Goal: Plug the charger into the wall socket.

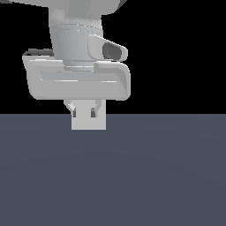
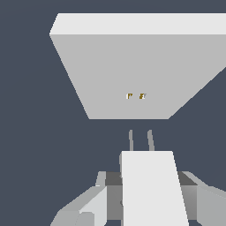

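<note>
The counter is the biggest thing here — a flat slate-blue surface filling the lower half of the exterior view under a black backdrop. Above it hangs the arm, pale grey, its wide wrist block reaching down from the top edge, with a small camera housing sticking out toward the exterior view's right.

Next in size is the wall socket, seen in both views: a flat light-grey square plate standing upright on the counter, its broad face turned toward the charger, its top edge a lighter band. Two tiny orange dots sit side by side near the middle of that face.

The hand points straight down and is clenched on the charger, a small plain white-grey block pinched between the two fingers, which press against its sides. In the exterior view the socket plate shows just below the wrist, its lower edge over the counter; whether the block touches the surface I cannot tell.

Smallest of all — two thin grey prongs jut from the charger's front end toward the plate. They line up roughly with the orange dots yet stand clear of the face, a gap of counter showing between
</note>
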`<state>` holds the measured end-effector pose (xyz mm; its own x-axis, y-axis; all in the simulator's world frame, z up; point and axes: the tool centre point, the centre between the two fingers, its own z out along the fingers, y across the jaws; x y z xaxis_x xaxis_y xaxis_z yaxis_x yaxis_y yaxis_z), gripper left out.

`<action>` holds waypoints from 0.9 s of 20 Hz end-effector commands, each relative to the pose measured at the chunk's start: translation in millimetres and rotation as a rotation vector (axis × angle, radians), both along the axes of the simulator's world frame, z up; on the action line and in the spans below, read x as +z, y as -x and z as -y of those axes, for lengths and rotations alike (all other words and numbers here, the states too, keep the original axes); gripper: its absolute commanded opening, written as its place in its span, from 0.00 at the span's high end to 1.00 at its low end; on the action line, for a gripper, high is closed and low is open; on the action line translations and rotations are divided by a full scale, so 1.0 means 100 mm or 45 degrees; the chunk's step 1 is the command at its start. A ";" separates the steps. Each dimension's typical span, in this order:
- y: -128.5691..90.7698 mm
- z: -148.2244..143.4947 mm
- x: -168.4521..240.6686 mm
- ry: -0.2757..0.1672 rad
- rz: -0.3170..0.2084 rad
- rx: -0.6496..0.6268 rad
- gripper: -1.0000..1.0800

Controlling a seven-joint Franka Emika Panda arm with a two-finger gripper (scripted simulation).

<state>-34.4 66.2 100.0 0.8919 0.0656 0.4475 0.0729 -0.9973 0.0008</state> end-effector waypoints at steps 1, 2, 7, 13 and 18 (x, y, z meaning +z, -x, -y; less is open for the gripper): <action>-0.03 0.00 0.00 -0.001 0.001 0.000 1.00; -0.05 0.00 0.00 -0.001 0.001 0.000 1.00; -0.22 -0.02 0.00 -0.002 0.000 -0.001 1.00; -0.42 -0.03 0.00 -0.003 0.000 -0.001 1.00; -0.48 -0.03 0.00 -0.002 0.000 0.000 1.00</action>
